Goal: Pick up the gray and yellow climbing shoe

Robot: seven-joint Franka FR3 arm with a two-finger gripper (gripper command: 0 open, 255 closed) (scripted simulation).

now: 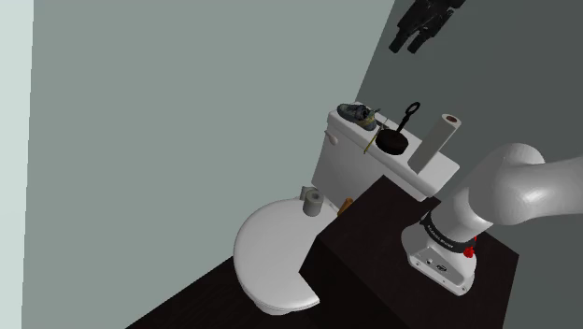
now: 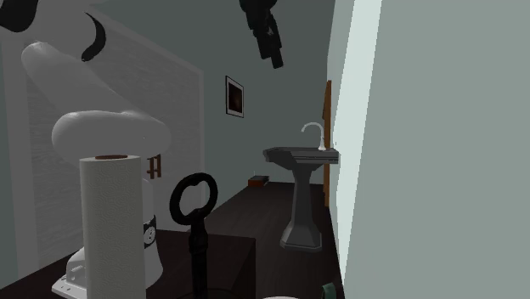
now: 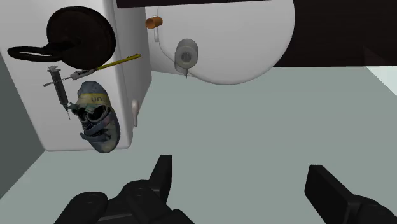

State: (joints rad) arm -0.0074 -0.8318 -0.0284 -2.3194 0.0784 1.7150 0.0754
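Pretty dim, flat light all round; pale bright strip down the wall point(image 2: 358, 127), soft sheen on the arm point(image 1: 533, 187).

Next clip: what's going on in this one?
A white Franka arm holds its black gripper high above a toilet, jaws open and empty. The gray and yellow climbing shoe lies on top of the toilet tank, beside a syringe and a black pan. The shoe is not yet grasped.
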